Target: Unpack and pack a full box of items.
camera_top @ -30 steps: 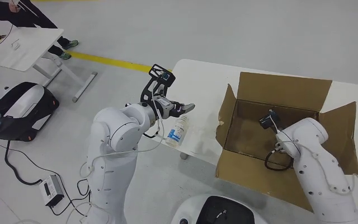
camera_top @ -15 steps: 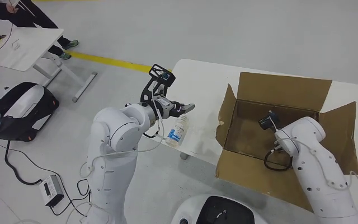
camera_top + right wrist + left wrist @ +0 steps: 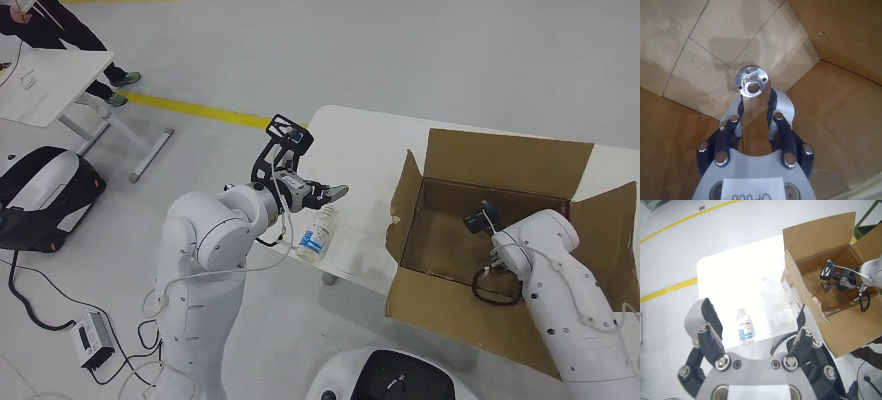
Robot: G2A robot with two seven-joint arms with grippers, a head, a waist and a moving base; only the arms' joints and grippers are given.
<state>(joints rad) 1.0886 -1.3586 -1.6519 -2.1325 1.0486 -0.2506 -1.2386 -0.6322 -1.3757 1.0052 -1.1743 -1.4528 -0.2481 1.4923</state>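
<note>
Aluminium flange sits flat on the floor of the box, hub facing up, well apart from the walls. The right hand hangs just above it, fingers spread and gripping nothing, tips either side of the flange's near edge.

My take: this is the grab-it-out step, and the hand isn't quite centred. I'd nudge it forward so the pads straddle the full disc, then drop low, since the part is short and slick and a high pinch will probably just skate off. Squeezing the raised hub could work too, but there's less to bite on. Then lift straight up so the arm clears the cardboard.

The left hand is released too, empty, parked above the bottle near the edge of the table. I'd put the flange down well apart from that bottle.
</note>
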